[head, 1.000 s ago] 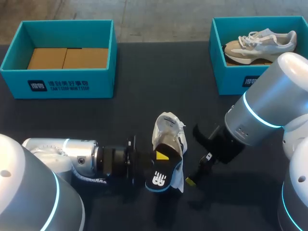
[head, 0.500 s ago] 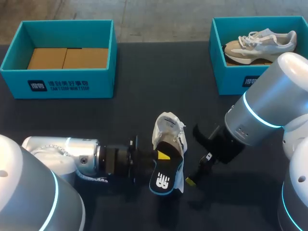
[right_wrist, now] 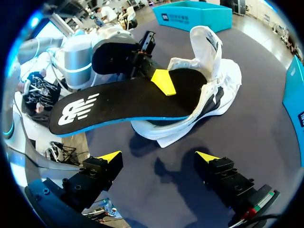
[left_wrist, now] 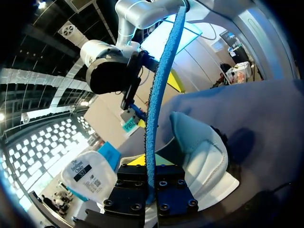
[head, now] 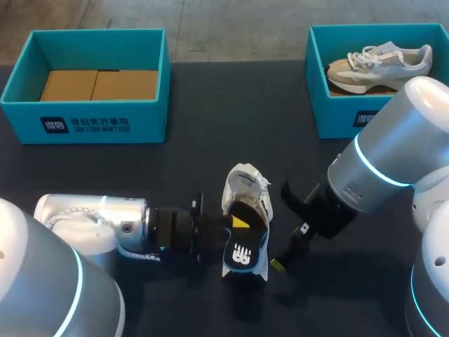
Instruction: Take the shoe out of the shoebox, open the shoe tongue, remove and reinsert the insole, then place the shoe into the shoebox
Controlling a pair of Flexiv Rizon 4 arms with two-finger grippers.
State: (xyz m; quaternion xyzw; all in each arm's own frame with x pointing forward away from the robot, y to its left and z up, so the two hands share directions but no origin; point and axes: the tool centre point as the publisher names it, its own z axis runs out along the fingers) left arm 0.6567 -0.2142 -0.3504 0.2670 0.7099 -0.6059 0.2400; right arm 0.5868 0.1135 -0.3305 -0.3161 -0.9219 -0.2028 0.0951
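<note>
The dark tabletop (head: 210, 105) carries a teal left shoebox (head: 84, 126) and a teal right shoebox (head: 337, 123) along its far edge. Well apart from both, the white shoe (head: 245, 188) lies between the two arms. The black insole (head: 240, 254) juts from the shoe's opening, pinched by the left claw (head: 235, 226), while the right claw (right_wrist: 158, 156) hovers just beside the shoe with its fingers spread wide.

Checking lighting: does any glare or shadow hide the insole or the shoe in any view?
Head view: even light; insole and shoe are both legible on the dark table. Left wrist view: bright lights behind, yet the insole's blue edge reads clearly. Right wrist view: the right gripper throws soft shadows on the table, short of the shoe.
</note>
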